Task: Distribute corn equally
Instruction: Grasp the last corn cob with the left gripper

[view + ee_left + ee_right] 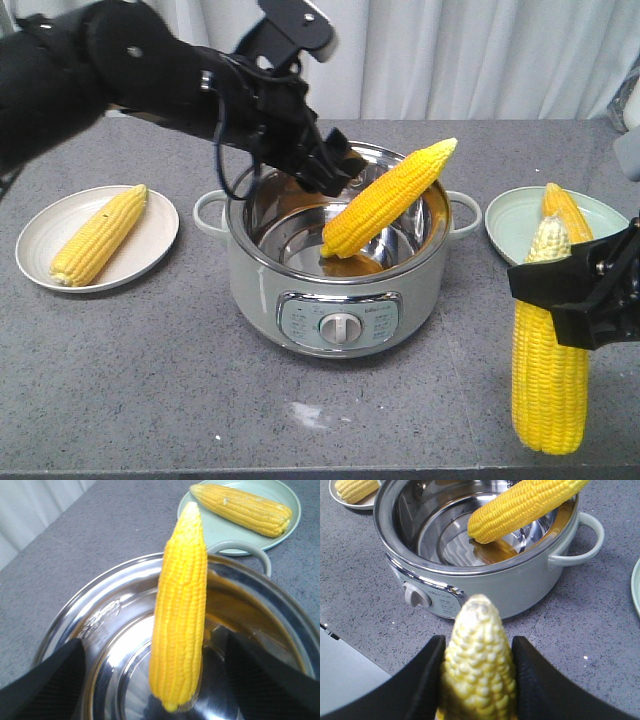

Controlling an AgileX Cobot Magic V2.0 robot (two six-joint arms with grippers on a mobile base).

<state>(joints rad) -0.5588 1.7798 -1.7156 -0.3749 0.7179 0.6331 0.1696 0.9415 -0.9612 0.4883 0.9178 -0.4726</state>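
Four cobs: one per plate, one in pot, one in hand.
Front view: left end effector (338,166) spread wide above the pot (255,280), w/ leaning cob (390,198) butt-down inside, tip past the rim. Right end effector (552,290) clamps upright cob (548,385) at bench (150,380) front. Third cob (100,235) on white plate (40,248), fourth cob (568,208) on green plate (508,225). L wrist: fingers (45,685) far apart, either side of leaning cob. R wrist: fingers (422,680) pressed on upright cob near its tip.

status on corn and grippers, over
Left gripper open above pot, leaning cob inside. Right gripper shut on upright cob. One cob on white plate, one cob on green plate. Nothing blocking.
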